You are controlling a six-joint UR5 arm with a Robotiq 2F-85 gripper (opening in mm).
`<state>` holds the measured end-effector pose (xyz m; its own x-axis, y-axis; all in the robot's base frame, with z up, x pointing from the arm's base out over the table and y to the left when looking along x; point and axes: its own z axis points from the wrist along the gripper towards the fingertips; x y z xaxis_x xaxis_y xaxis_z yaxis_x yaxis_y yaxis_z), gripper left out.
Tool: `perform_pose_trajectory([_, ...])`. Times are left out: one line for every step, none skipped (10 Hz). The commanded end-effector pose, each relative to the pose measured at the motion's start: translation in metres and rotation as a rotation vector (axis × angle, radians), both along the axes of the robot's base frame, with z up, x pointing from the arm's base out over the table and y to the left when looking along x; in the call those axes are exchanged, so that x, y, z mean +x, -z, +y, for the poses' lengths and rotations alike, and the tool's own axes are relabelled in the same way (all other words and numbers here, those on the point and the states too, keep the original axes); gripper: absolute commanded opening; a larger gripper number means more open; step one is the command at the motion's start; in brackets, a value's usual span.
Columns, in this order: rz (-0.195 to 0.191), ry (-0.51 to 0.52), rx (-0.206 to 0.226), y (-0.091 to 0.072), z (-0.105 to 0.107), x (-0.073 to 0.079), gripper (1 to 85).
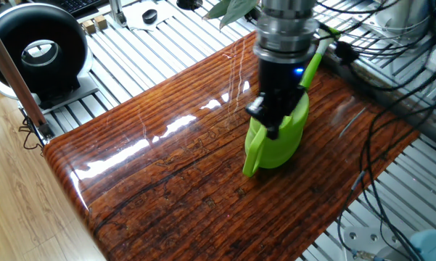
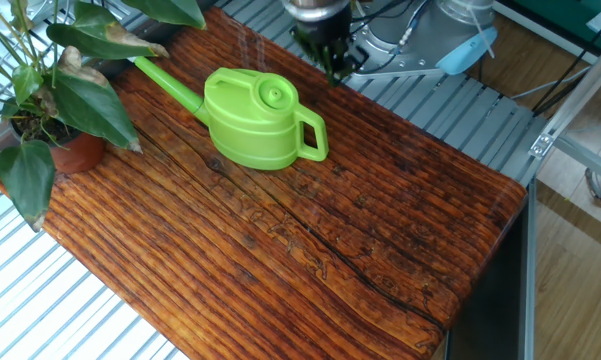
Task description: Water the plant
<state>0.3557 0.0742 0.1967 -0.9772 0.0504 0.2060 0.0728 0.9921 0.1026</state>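
Jaws' gap can't be made out; gripper (image 2: 332, 62) hovers beyond the lime-green watering can (image 2: 252, 118), lid on, contents hidden. Potted plant (image 2: 55, 100) in terracotta sits well apart, past the spout, at the table (image 2: 380, 240) corner.

My arm's wrist (image 1: 283, 32) is ribbed silver metal; below it, the black gripper (image 1: 270, 125) body shows a small blue light.

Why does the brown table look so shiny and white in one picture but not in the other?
In one fixed view, light bounces off the glossy table as white streaks of glare beside the watering can; in the other fixed view the table looks evenly lit, with only a faint streak near the gripper.
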Motion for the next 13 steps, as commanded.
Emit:
perform_pose_trajectory([0.024, 0.017, -0.001, 0.009, 0.005, 0.020, 1.3])
perform_pose_trajectory([0.060, 0.022, 0.005, 0.011, 0.002, 0.020, 1.3])
perform_pose_trajectory([0.106, 0.026, 0.045, 0.010, 0.004, 0.017, 1.3])
perform_pose_trajectory([0.160, 0.052, 0.091, 0.007, 0.012, 0.011, 1.3])
perform_pose_trajectory([0.197, 0.073, 0.085, 0.004, 0.016, 0.001, 1.3])
perform_pose_trajectory([0.177, 0.074, 0.085, 0.001, 0.018, 0.001, 1.3])
perform_pose_trajectory([0.112, 0.066, 0.119, 0.004, 0.025, 0.017, 1.3])
perform_pose_trajectory([0.040, 0.042, 0.126, 0.012, 0.031, 0.033, 1.3])
perform_pose_trajectory([-0.003, 0.011, 0.120, 0.017, 0.029, 0.044, 1.3])
perform_pose_trajectory([-0.027, -0.025, 0.096, 0.022, 0.019, 0.052, 1.3])
perform_pose_trajectory([-0.047, -0.046, 0.091, 0.026, 0.017, 0.059, 1.3])
perform_pose_trajectory([-0.005, -0.043, 0.084, 0.026, 0.017, 0.048, 1.3])
perform_pose_trajectory([0.025, -0.048, 0.053, 0.023, 0.009, 0.037, 1.3])
